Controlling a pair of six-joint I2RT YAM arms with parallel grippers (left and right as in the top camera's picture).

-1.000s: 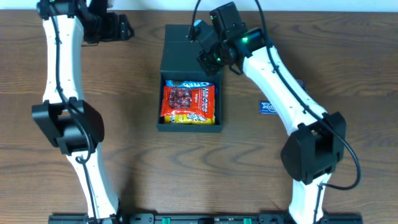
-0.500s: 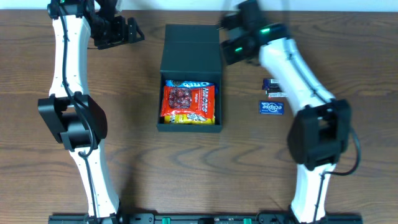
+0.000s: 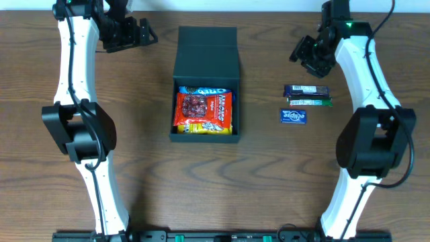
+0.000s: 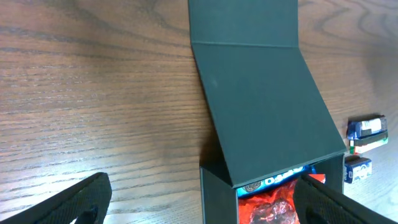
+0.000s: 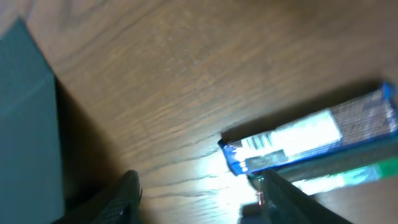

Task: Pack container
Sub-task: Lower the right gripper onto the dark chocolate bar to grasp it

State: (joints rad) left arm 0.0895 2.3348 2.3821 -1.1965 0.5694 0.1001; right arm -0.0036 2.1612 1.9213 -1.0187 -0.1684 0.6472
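The container (image 3: 205,57) is a black box in the middle of the table, its flap lid (image 4: 261,106) open and sloping down behind it. Inside lie a blue Oreo packet (image 3: 205,89), a red packet (image 3: 203,107) and a yellow one (image 3: 209,127). My left gripper (image 3: 142,33) hovers open at the far left of the box, nothing between its fingers (image 4: 81,199). My right gripper (image 3: 306,58) is open over bare wood, right of the box and just behind a blue bar (image 5: 305,140); it holds nothing.
Right of the box lie the blue bar (image 3: 307,89), a green bar (image 3: 309,101) and a small blue Eclipse packet (image 3: 293,116). The box's open lid shows at the left of the right wrist view.
My right arm swung from over the box's lid out to the right, toward the bars, and its jaws opened. My left gripper shifted slightly right and opened a little wider.
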